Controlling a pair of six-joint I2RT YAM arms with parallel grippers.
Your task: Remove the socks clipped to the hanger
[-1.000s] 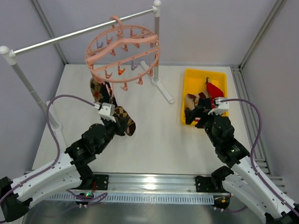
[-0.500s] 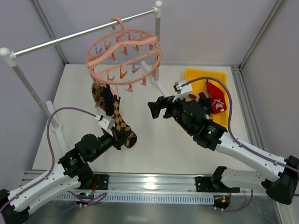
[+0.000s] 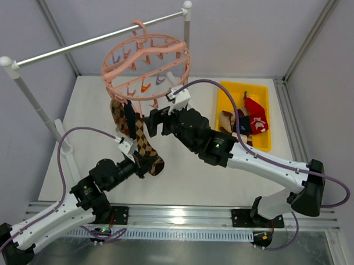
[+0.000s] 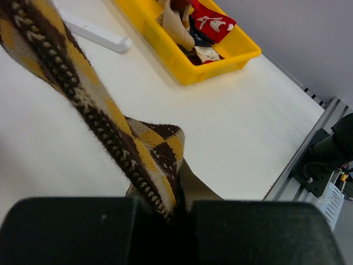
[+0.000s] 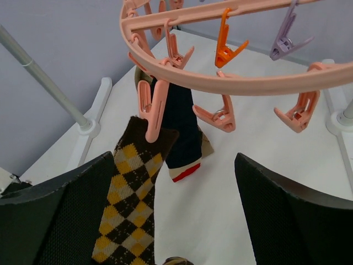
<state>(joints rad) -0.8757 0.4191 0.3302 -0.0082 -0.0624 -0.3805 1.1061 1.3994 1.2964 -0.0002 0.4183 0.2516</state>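
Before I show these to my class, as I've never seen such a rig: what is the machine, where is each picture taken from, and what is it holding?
These are two robot arms bolted to a table, each ending in a two-finger gripper. One picture looks down from above; the other two come from cameras on the wrists. The left gripper is shut on the lower end of an argyle sock whose top is clipped to the pink hanger. The right gripper is open, facing a navy sock hanging beside it. The hanger hangs from a grey rail. On the table sits a yellow tray with more socks in it.
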